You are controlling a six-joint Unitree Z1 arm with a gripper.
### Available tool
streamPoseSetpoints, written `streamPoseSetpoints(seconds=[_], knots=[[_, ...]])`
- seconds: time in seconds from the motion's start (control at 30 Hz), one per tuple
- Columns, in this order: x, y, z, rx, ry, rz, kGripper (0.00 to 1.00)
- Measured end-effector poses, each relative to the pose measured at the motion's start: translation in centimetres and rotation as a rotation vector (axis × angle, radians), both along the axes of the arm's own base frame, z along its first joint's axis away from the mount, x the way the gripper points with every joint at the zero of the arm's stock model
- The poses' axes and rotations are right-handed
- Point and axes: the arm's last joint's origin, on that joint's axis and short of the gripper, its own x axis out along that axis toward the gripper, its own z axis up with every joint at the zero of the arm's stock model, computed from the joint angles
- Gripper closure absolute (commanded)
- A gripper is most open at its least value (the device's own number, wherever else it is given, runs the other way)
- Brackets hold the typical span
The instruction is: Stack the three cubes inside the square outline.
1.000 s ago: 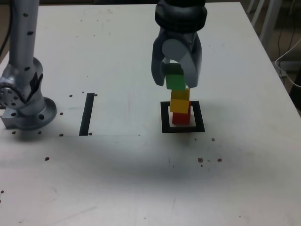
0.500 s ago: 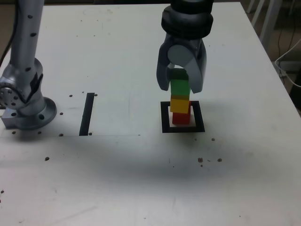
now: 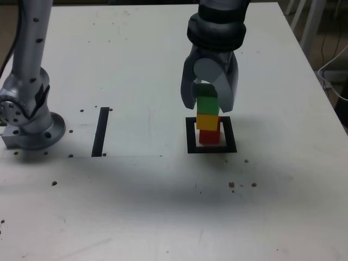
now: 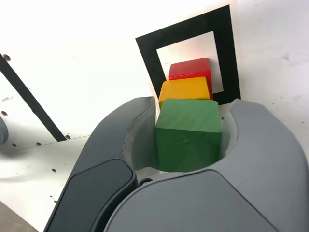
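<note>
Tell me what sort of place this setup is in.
Probably a robotics lab bench: a plain white table with drilled holes, a grey arm base mounted on it, black tape marks including a square outline, and cables by the wall beyond the table's edge.

White, speckled table, black strip, cables at the exterior view's right.
</note>
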Motion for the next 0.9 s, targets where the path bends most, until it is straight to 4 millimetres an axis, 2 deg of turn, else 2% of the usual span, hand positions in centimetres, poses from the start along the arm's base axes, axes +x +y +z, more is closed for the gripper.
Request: streamPoseSetpoints(seconds=[0.33, 0.47, 0.67, 0.9], knots=[[-0.2, 0.0, -0.2, 0.007, 0.009, -0.001, 0.01], [-0.8, 0.2, 0.8, 0.027, -0.026, 0.002, 0.01], [-3.4, 0.7, 3.2, 0.067, -0.086, 0.030, 0.01], [-8.3, 1.2, 4.1, 0.084, -0.082, 0.073, 0.01]])
